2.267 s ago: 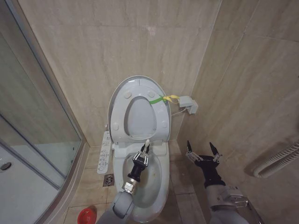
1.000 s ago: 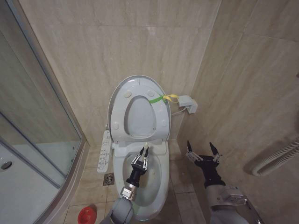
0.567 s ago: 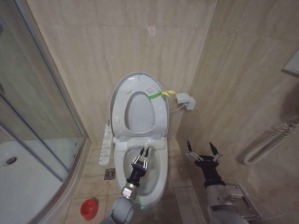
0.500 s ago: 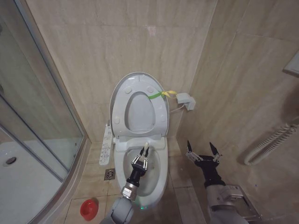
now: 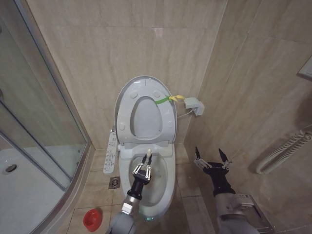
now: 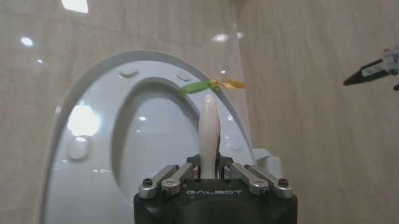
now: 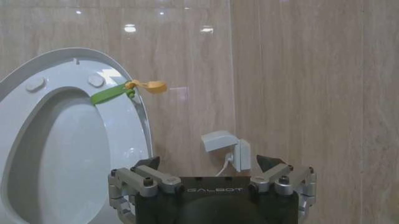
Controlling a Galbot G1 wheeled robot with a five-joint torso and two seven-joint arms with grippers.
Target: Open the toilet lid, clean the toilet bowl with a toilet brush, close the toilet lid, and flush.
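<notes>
Clamping the toilet brush handle, brush head hidden, the left gripper overhangs the toilet bowl; right gripper spread apart.

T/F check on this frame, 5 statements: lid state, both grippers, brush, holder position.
1. The toilet lid stands raised against the wall. True.
2. The left gripper is shut on the toilet brush handle. True.
3. The right gripper holds the strap. False: it is open, beside the toilet bowl, holding nothing.
4. The red holder sits inside the bowl. False: it stands on the floor.
5. The strap is blue. False: yellow-green.
</notes>
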